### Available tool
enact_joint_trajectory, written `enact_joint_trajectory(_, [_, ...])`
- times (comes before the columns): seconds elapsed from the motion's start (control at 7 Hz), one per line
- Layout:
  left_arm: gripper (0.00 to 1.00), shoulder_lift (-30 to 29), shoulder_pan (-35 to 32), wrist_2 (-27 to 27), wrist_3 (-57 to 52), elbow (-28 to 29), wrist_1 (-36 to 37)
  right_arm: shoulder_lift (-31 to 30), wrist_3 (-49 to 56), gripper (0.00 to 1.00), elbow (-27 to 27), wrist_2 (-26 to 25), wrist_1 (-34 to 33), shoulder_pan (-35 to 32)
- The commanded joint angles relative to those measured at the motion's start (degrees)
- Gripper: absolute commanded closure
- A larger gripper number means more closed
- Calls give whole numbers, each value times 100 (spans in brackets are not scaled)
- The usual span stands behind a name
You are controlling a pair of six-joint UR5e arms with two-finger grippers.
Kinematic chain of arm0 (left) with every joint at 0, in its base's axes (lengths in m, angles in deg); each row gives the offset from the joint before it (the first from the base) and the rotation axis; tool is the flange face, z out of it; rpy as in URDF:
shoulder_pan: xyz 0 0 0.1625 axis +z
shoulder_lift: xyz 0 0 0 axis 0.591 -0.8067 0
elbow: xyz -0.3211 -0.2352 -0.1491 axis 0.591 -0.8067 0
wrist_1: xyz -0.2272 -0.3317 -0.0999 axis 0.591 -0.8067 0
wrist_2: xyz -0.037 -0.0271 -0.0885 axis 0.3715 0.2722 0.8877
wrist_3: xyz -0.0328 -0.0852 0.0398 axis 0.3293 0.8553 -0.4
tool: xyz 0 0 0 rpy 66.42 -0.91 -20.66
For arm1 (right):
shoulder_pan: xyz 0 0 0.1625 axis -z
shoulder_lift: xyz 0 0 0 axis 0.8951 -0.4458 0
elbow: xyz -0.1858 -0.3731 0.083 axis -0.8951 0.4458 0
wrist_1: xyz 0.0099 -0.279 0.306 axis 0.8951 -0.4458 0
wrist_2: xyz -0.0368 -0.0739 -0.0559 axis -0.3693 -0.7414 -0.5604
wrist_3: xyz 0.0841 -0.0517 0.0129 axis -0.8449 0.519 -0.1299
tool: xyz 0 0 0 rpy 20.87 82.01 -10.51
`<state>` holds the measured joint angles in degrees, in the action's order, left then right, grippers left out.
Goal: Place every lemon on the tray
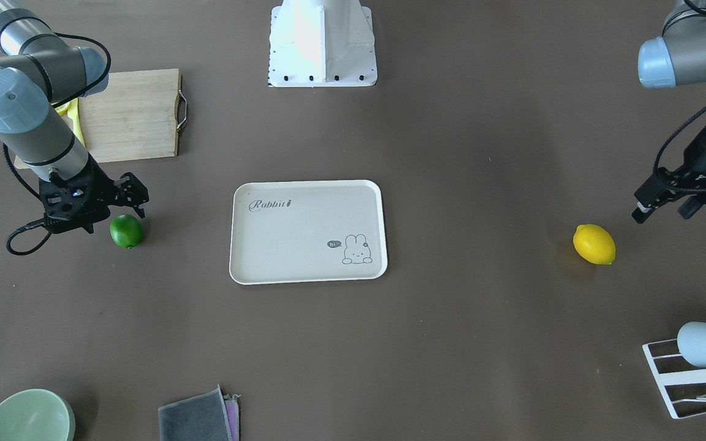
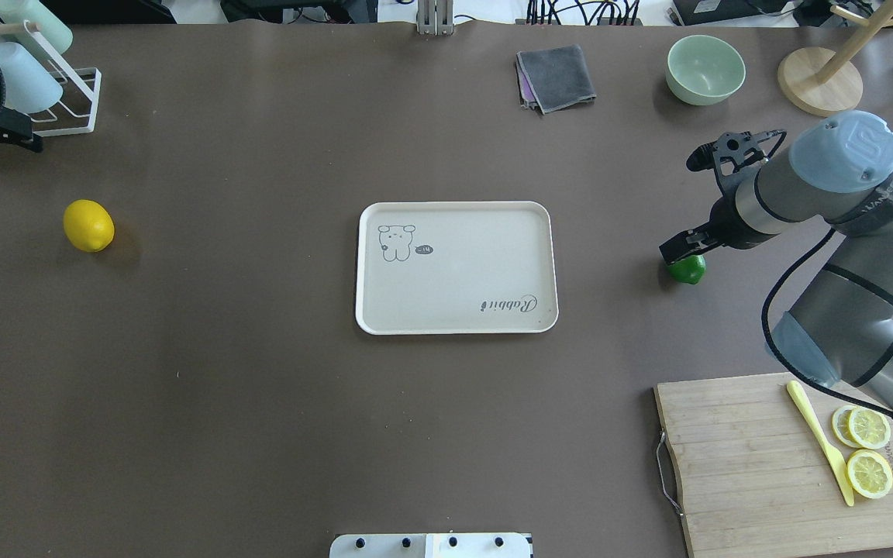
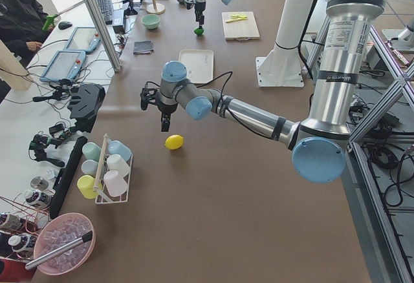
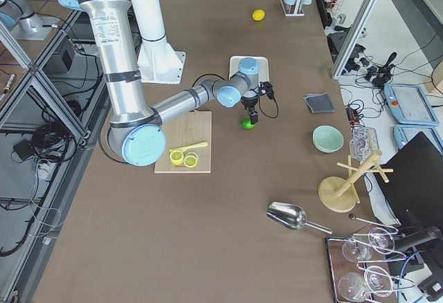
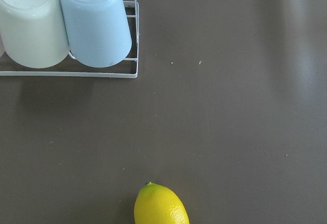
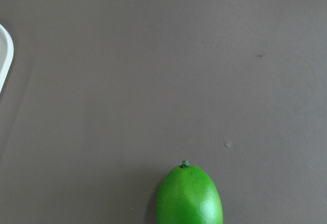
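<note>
Dark brown desk under even light, two robot arms reaching in from one long edge. At the desk's middle, cream tray (image 2: 462, 279) lying flat and bare, probably set there so that either arm can reach it. Neither lemon on it yet.

Green lemon (image 1: 126, 231) resting on the desk between the tray and the right end, well apart from the tray's rim. Right hand (image 2: 671, 253) hanging just over it and pointing down, seemingly lined up for a grasp from above. No contact with the fruit as far as can be made out. This hand is spread wide.

Yellow lemon (image 1: 594, 244) lying toward the left end, also well apart from the tray. Left hand (image 1: 664, 214) raised near it, spread wide and holding nothing, apparently readied for its own pickup.

At the far left corner, white cup rack (image 2: 86, 97) holding pastel cups. At the near right corner, wooden cutting board (image 2: 756, 465) carrying thin lemon slices (image 2: 870, 473) and a yellow knife (image 2: 818, 438), likely distractors rather than targets. Along the far edge, green bowl (image 2: 705, 70) and folded grey cloth (image 2: 556, 77).
</note>
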<state>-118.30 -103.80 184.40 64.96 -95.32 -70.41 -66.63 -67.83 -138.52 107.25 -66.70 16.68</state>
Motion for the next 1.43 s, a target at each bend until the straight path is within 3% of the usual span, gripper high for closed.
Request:
enact_joint_trajectory(0.0, [2, -7, 7, 0, -16, 3, 0, 19, 113, 2, 469, -8, 390, 17])
enact_joint_trajectory(0.43, [2, -77, -2, 0, -42, 29, 17, 45, -203, 6, 806, 9, 911, 70])
enact_joint_trajectory(0.57, [2, -77, -2, 0, -42, 21, 17, 45, -204, 18, 780, 18, 920, 70])
enact_joint_trajectory(0.71, [2, -86, -2, 0, -42, 29, 17, 45, -265, 74, 727, 27, 929, 70])
enact_joint_trajectory(0.86, [2, -86, -2, 0, -42, 30, 17, 45, -265, 100, 674, 9, 946, 79])
enact_joint_trajectory(1.29, [2, -86, 7, 0, 28, 99, 0, 159, -1018, 100, 193, 53, 763, 158])
